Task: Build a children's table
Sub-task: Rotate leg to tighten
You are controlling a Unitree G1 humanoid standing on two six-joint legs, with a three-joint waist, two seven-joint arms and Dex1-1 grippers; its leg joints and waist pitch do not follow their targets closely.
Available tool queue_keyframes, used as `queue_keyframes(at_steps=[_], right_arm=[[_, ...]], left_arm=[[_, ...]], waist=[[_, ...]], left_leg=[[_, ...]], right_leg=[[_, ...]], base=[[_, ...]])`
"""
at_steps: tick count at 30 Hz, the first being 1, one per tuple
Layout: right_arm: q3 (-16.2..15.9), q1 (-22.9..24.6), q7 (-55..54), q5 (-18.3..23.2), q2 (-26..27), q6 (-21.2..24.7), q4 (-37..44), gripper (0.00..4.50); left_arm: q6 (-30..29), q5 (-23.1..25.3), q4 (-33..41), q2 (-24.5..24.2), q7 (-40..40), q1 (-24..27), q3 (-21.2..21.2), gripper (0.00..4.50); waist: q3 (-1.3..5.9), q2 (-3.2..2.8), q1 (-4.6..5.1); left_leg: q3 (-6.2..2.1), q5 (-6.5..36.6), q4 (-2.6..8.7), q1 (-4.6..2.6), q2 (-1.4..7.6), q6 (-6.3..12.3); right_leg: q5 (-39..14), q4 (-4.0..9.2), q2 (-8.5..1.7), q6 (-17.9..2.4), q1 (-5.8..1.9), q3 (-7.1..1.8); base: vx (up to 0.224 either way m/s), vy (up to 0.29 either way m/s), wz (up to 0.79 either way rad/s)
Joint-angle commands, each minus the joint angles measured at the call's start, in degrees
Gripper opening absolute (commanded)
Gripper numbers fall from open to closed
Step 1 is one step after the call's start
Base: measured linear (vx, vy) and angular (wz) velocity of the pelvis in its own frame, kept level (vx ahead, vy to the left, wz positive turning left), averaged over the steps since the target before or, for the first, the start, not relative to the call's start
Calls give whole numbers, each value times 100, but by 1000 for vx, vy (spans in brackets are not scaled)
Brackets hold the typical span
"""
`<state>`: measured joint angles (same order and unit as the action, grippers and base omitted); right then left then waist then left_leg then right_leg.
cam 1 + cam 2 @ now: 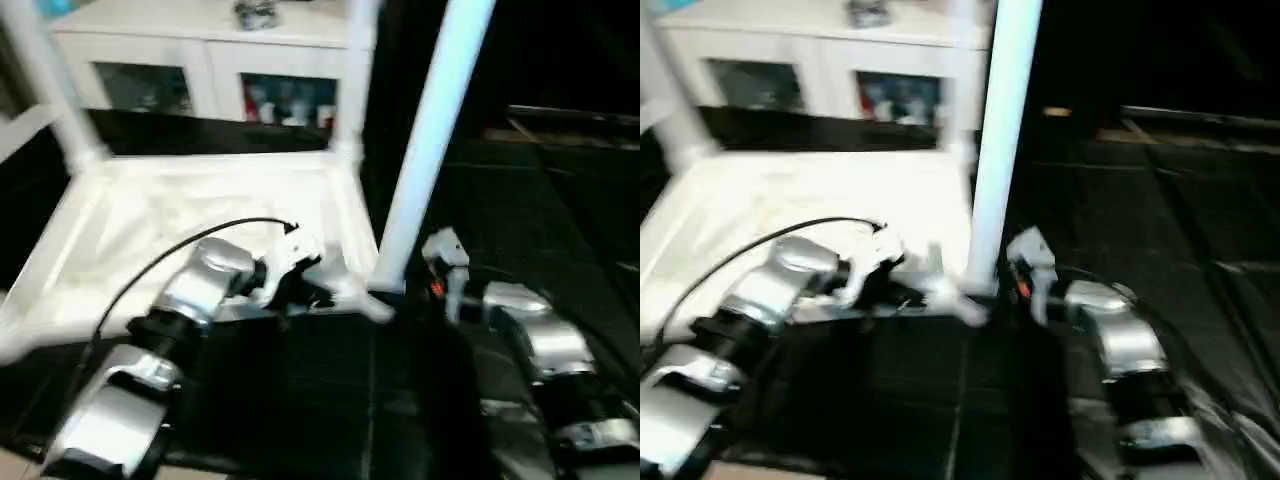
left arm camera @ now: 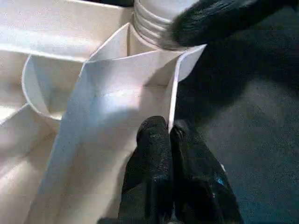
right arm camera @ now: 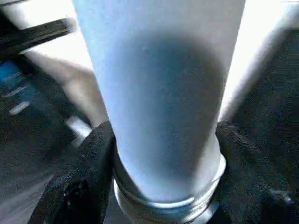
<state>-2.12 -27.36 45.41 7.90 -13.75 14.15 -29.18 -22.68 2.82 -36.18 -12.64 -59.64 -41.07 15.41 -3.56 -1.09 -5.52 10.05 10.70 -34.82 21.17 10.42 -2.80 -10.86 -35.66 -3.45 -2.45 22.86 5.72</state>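
White cabinet with glass doors, well beyond the pincers; coloured items, blurred, behind the glass. Small grey object, indistinct, on its top. Black floor mat beneath and around the pincers.

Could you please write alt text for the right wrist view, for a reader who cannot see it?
A white table leg stands close in front of the camera, and the right gripper has its two black fingers closed around the leg's ringed lower end, one on each side. Behind it are the white table top and dark floor.
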Motion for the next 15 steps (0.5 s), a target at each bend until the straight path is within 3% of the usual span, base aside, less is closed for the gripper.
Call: queue_keyframes(at_steps=[1, 2, 3, 6, 11, 12, 15], right_arm=[[-497, -124, -221, -92, 529, 236, -52, 274], [-450, -193, -453, -115, 637, 318, -110, 274], [-346, -332, -880, -125, 844, 433, -231, 274], [-288, -385, -1168, -132, 1028, 496, -218, 274], [-263, -315, -1161, -132, 1130, 357, -96, 274], [-221, -278, -1122, -69, 1122, 349, -14, 344], [-185, -217, -1034, -37, 1028, 304, 93, 356]], left_arm=[[-78, -190, 344, 503, 423, -127, -85, 0], [-143, -175, 343, 600, 654, -143, -150, 0], [-236, -170, 338, 784, 1029, -191, -260, 0], [-345, -139, 389, 933, 1386, -245, -340, 0], [-418, -108, 497, 933, 1407, -209, -285, 0], [-392, -83, 518, 873, 1354, -174, -257, 0], [-337, -47, 616, 739, 1167, -100, -188, 0]], waist=[[425, 62, -19], [425, 36, -11], [427, 65, 16], [440, 38, 16], [466, 40, 11], [465, 25, 7], [465, 24, 6]], left_leg=[[-124, 679, 372, -22, 261, 247], [-125, 689, 369, -25, 257, 258], [-119, 693, 369, -30, 257, 265], [-126, 627, 371, -29, 273, 293], [-122, 392, 368, -17, 277, 467], [-121, 390, 367, -22, 281, 507], [-125, 434, 372, -28, 294, 499]], right_leg=[[-1567, 549, -579, -897, -351, -343], [-1583, 556, -579, -901, -352, -342], [-1584, 561, -572, -897, -356, -344], [-1389, 541, -573, -933, -355, -350], [-697, 469, -571, -1080, -378, -360], [-615, 466, -580, -1117, -380, -365], [-636, 472, -586, -1123, -384, -366]], base=[[0, 0, 0], [0, 0, 0], [0, 0, 0], [0, 0, 0], [0, 0, 0], [0, 0, 0], [0, 0, 0]])
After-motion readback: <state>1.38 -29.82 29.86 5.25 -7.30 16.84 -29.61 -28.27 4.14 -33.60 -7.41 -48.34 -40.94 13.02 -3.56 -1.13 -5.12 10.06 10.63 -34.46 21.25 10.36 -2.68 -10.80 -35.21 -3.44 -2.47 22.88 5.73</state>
